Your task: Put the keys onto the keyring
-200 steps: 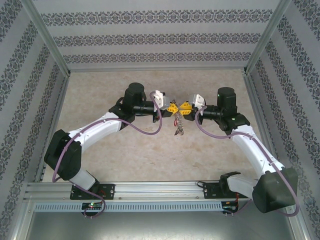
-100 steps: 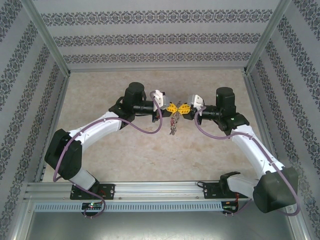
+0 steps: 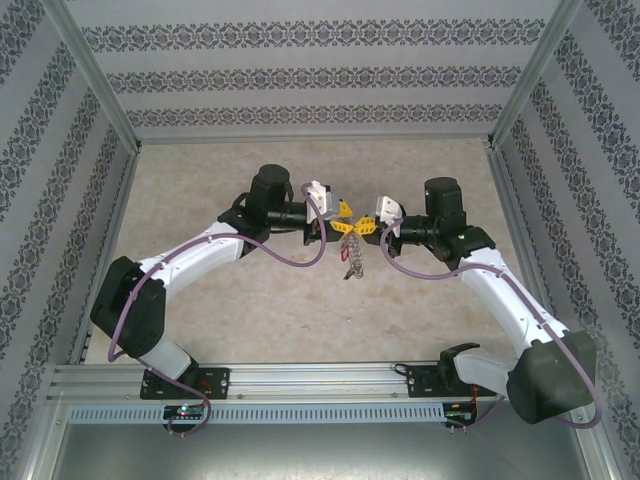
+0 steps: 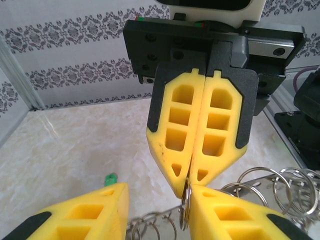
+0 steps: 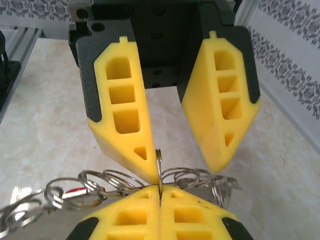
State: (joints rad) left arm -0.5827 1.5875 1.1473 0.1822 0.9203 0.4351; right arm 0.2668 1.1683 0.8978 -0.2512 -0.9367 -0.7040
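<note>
Marbled table point(image 3: 250, 300), arms meeting above it. Right gripper point(image 4: 189, 181) pressed together, pinching the keyring point(image 5: 159, 162) edge-on, mid-air. Left gripper point(image 5: 185, 170) spread, one finger just beside that ring. Red clip point(image 5: 75, 191) dangles among the links. Best approach: keep the ring steady and close on it squarely.

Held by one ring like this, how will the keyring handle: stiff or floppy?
Likely floppy: the keyring hangs from the right gripper, which pinches just one ring. Its linked loops will probably swing and shift. Thin smooth metal may slip or twist in the grip.
</note>
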